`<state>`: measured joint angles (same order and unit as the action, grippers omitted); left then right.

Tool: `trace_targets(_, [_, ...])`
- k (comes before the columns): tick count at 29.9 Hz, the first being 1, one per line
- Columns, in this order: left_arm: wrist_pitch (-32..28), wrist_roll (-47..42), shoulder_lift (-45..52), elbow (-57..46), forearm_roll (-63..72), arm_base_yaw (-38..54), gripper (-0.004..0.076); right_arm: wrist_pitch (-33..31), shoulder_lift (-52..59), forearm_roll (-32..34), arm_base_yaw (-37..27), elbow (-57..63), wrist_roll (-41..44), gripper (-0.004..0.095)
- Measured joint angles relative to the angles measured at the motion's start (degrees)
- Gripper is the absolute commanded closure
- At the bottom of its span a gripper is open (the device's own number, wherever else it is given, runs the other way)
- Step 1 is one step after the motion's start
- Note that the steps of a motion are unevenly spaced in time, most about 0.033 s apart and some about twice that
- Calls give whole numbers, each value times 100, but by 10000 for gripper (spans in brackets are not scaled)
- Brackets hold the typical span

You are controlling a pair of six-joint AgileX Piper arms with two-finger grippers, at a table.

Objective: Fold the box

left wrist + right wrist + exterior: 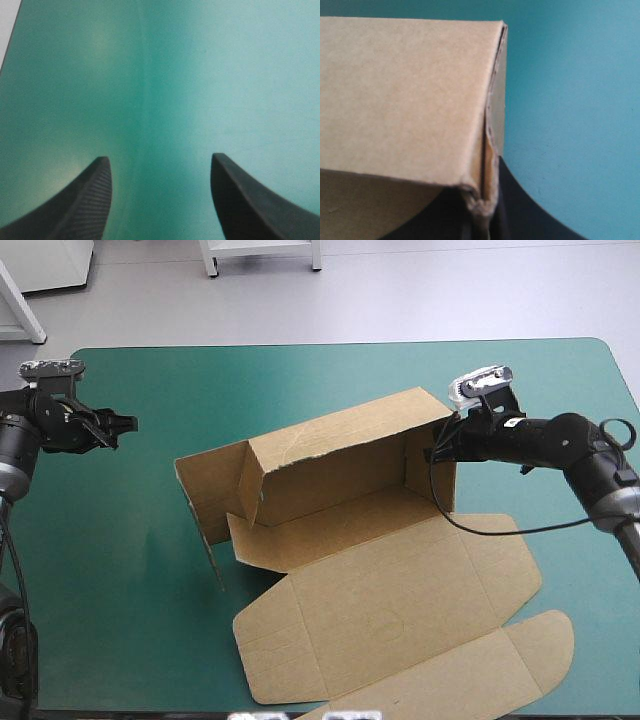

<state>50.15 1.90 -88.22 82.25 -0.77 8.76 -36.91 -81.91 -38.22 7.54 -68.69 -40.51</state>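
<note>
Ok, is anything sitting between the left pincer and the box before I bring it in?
Nothing visible. The left pincer hangs open, apart from the box on its left side, with only bare teal-green cover between them. The right pincer is shut on the box's right wall.

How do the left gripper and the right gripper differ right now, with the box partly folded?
The left gripper is open; the right gripper is shut on the box, pinching its raised right end wall near the top corner. The left gripper sits over bare teal-green cover, well clear of the box; the right gripper touches it. Both point inward toward the box from opposite sides.
</note>
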Motion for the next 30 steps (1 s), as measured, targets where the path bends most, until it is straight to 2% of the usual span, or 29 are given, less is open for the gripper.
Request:
trace_targets(7, [-1, 49, 0, 0, 77, 10, 301, -1481, -1169, 1373, 0, -1802, 1716, 925])
trace_targets(16, [182, 210, 0, 0, 199, 10, 301, -3068, -3003, 1952, 2, -4457, 2588, 924])
trace_targets(19, [247, 262, 0, 0, 303, 10, 301, -3374, -3435, 2113, 2, -5097, 2809, 923])
trace_targets(23, [298, 347, 0, 0, 378, 10, 301, -3312, -3766, 2196, 13, -5417, 2956, 907])
trace_targets(26, [326, 360, 0, 0, 391, 10, 301, -3160, -3943, 2197, 13, -5483, 3000, 824])
trace_targets(29, [339, 378, 0, 0, 397, 10, 301, -2937, -4142, 2205, 13, -5501, 3006, 629])
trace_targets(30, [345, 377, 0, 0, 397, 10, 301, -2941, -4194, 2237, 13, -5501, 2998, 526])
